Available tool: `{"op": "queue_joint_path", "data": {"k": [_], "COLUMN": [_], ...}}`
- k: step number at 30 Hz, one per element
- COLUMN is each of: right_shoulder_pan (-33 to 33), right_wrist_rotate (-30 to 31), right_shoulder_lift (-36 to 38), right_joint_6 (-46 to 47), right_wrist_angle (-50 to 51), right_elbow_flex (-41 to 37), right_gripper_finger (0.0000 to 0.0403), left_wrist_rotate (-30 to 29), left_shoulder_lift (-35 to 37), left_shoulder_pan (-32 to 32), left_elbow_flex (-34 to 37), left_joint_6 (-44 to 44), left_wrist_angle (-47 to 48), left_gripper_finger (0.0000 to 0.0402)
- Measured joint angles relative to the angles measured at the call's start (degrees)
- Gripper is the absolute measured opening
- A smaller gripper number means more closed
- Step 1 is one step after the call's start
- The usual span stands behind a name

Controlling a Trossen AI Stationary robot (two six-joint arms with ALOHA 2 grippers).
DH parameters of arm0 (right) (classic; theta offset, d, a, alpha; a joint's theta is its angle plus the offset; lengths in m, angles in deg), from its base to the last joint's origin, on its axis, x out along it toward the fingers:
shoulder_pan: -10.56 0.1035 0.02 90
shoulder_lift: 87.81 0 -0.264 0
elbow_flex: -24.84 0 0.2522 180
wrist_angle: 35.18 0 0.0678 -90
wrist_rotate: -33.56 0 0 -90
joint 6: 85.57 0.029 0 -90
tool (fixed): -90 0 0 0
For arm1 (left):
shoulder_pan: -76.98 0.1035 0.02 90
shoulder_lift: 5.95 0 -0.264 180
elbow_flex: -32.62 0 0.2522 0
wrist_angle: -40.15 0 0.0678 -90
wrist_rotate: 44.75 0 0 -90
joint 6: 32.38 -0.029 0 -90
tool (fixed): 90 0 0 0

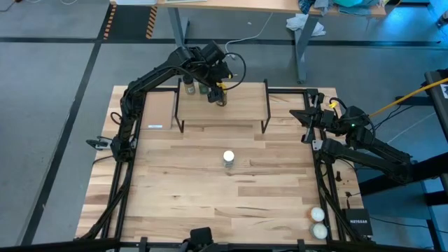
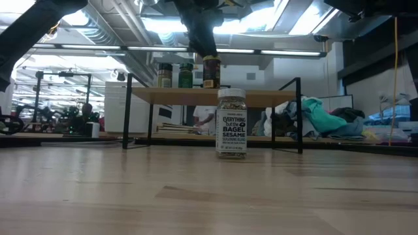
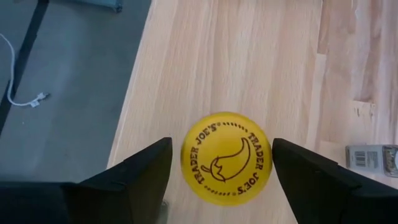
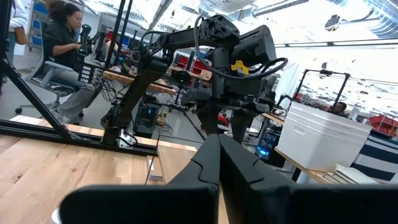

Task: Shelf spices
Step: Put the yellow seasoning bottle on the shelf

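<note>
1. Up at the far side of the light-wood desk (image 1: pixel 210 189), the low narrow shelf of pale wood on thin black metal legs (image 1: pixel 245 105) carries three small jars bunched at its left end: a black-lidded jar (image 2: pixel 164 76), a green-lidded jar (image 2: pixel 185 76) and an amber jar with a yellow lid (image 3: pixel 226 158). The shelf board to their right lies bare.
2. A white-lidded spice jar with a printed label (image 2: pixel 231 124) stands upright alone mid-desk, well apart from the shelf, with open wood all round it.
3. Two whitish balls (image 1: pixel 318 221) sit at the near right corner.
4. The left pincer (image 3: pixel 222 163) hangs over the amber jar, released: its fingers (image 3: pixel 146 168) flank the yellow lid with a gap on each side.
5. The right pincer (image 4: pixel 219 149) waits at the desk's right edge, clenched and empty.
6. From the low view, the left arm hides the amber jar's top.
</note>
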Motion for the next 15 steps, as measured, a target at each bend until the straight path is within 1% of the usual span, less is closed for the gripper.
{"op": "queue_joint_path", "data": {"k": [4, 9, 12, 15], "right_shoulder_pan": [0.00, 0.02, 0.00, 0.00], "right_wrist_rotate": [0.00, 0.00, 0.00, 0.00], "right_shoulder_lift": [0.00, 0.00, 0.00, 0.00], "right_joint_6": [0.00, 0.00, -0.04, -0.53], "right_wrist_angle": [0.00, 0.00, 0.00, 0.04], "right_elbow_flex": [-0.01, -0.01, 0.00, -0.01], "right_gripper_finger": [0.0005, 0.0005, 0.0005, 0.0005], "left_wrist_rotate": [-0.61, -3.76, -3.79, -3.28], "left_shoulder_lift": [0.08, 0.92, 1.89, 2.78], "left_shoulder_pan": [-0.02, -0.48, -0.95, -1.62], "left_elbow_flex": [0.00, 0.00, 0.00, 0.00], "left_joint_6": [-0.72, -3.48, -3.58, -3.42], "left_wrist_angle": [-1.04, -4.57, -7.50, -7.83], "left_gripper_finger": [0.0270, 0.0271, 0.0271, 0.0271]}}
